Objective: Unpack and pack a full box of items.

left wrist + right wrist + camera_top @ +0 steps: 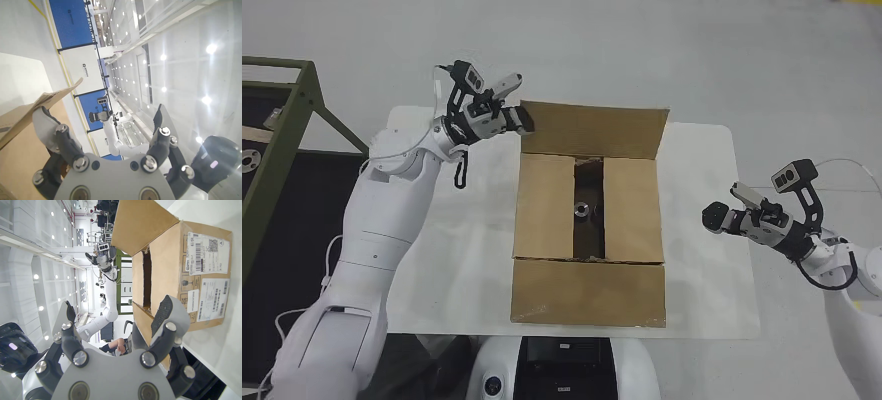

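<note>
On a white worktop (462, 260), a cardboard box (587, 292) is pictured at centre, far flap (592, 128) raised.
Both spread, the left end effector (514, 115) is held at that flap's corner, the right end effector (717, 217) by the right edge. Side flaps (542, 205) are likely best parted first. A dark item (582, 210) is shown from above; labels (206, 256), from the right wrist.

The counter (462, 270) is evenly and brightly lit from overhead, the gap in the box (542, 205) at mid-frame is left dark, and starred glare is cast by the ceiling lamps (211, 48).
</note>
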